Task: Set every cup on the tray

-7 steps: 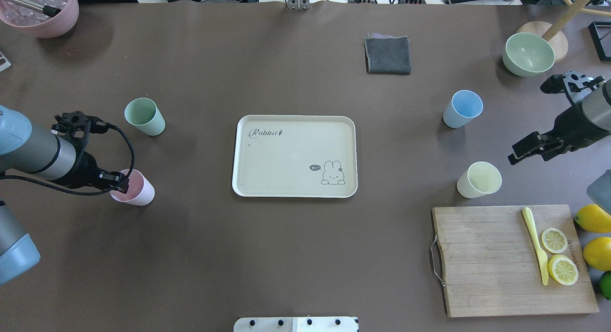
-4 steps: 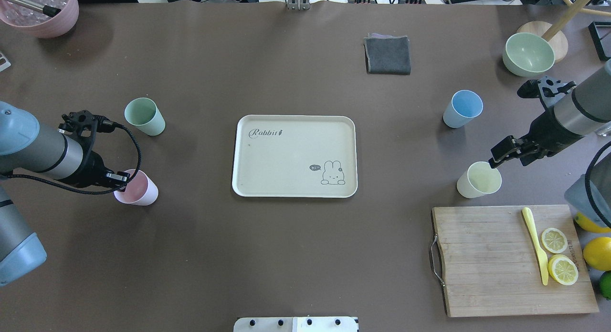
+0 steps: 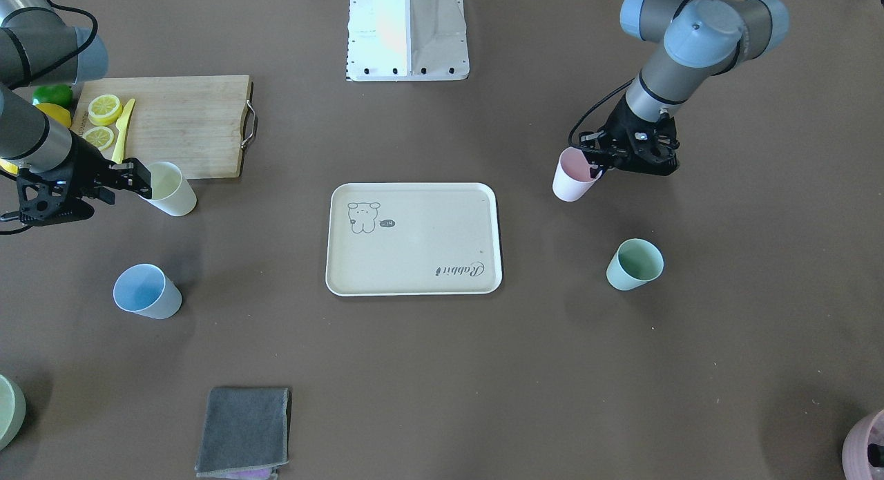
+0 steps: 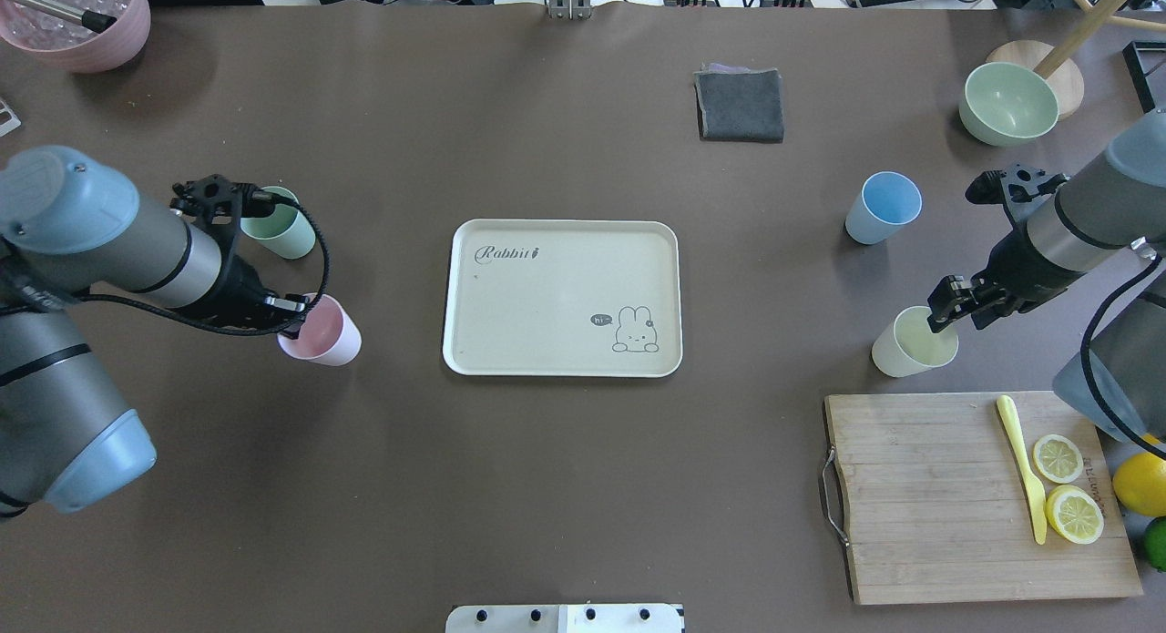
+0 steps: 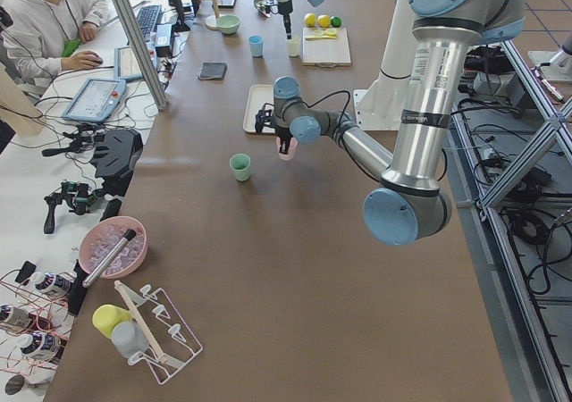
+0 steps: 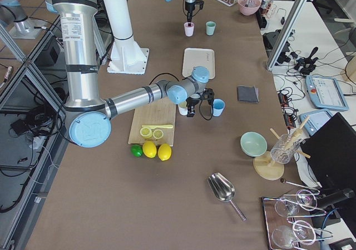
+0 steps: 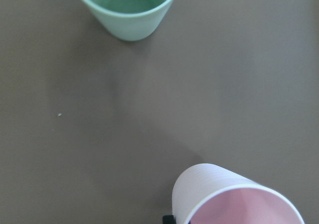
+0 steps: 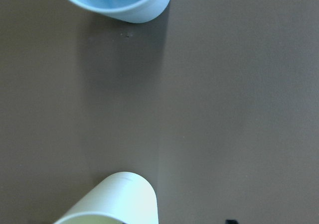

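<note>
A wooden cutting board carries two lemon slices and a yellow knife; a folded grey cloth lies well apart.

You are viewing a brown table that is carrying the tray at its centre. The mint green cup, light blue cup and pale yellow cup are standing upright on it, apart from the tray. A cutting board, grey cloth and green bowl are also resting there.

Pink cup, mint cup, blue cup, yellow cup flank the cream tray.
</note>
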Robot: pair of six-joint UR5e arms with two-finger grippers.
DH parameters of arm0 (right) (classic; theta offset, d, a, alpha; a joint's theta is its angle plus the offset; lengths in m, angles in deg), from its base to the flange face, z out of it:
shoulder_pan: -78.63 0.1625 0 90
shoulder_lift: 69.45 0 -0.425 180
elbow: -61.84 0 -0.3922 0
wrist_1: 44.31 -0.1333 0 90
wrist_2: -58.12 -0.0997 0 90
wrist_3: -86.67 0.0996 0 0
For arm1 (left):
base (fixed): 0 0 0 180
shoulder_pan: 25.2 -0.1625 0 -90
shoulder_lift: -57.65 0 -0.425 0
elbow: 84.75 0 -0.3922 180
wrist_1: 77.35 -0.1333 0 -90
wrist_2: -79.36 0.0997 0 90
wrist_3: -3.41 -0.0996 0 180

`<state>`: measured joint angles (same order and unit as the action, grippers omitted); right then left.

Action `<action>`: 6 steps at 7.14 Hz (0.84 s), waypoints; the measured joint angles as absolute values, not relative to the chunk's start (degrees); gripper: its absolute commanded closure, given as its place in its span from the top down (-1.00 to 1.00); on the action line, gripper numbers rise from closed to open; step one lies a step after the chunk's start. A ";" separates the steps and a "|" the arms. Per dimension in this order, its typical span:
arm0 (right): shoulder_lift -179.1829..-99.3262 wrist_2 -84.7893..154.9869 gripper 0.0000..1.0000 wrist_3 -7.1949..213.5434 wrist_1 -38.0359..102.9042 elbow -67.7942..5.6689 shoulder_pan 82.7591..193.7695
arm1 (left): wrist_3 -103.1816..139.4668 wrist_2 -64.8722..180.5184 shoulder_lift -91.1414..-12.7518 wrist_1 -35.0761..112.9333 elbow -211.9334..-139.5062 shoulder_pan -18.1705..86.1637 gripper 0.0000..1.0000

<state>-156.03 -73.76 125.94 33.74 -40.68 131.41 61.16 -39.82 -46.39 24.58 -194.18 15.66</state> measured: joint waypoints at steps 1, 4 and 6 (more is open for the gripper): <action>-155.82 -74.14 -1.00 125.95 33.75 -40.73 131.33 | 63.38 -40.16 -51.14 21.17 -193.09 15.57 -1.00; -153.57 -76.69 -1.00 126.50 34.11 -41.39 131.21 | 68.58 -39.82 -61.60 18.80 -185.63 14.34 -1.00; -148.18 -77.66 -1.00 131.86 34.53 -41.09 130.14 | 71.12 -37.92 -65.18 18.85 -182.47 11.91 -1.00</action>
